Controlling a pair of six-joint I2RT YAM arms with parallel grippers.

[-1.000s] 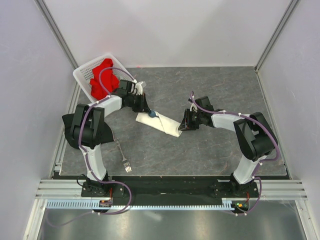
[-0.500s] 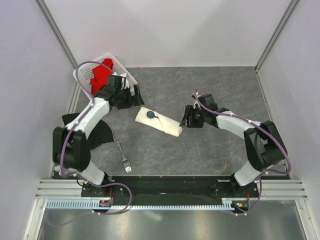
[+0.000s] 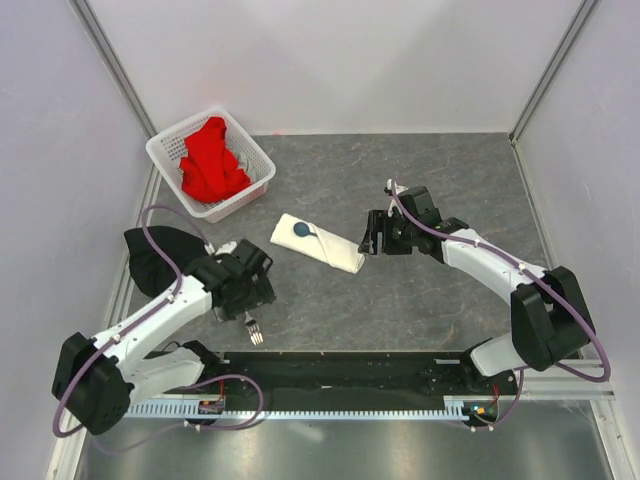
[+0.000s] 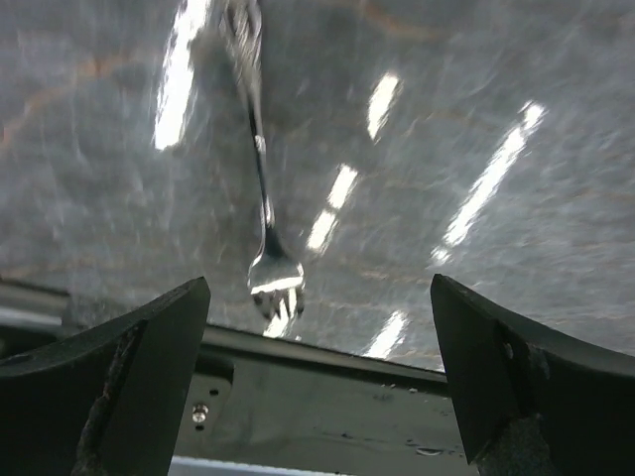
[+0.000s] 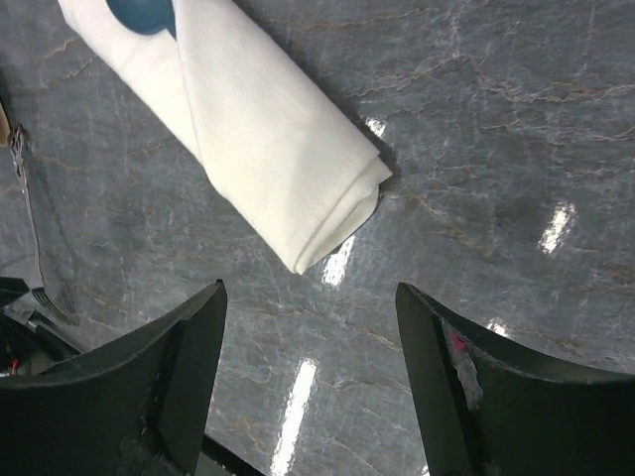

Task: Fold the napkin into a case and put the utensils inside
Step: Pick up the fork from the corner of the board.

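Cream case [image 3: 325,248] holds blue spoon [image 3: 301,230]; left jaws spread above fork [image 4: 264,188]; right jaws spread, empty.

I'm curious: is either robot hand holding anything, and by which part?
Nothing is held. Left gripper hangs open over the fork; right gripper open beside the case.

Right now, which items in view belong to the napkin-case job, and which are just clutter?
Job:
- folded napkin case
- blue spoon, tucked into it, bowl showing
- fork, lying loose, not yet in

Lying about:
- white basket
- red cloth inside it
- black cloth at the left edge
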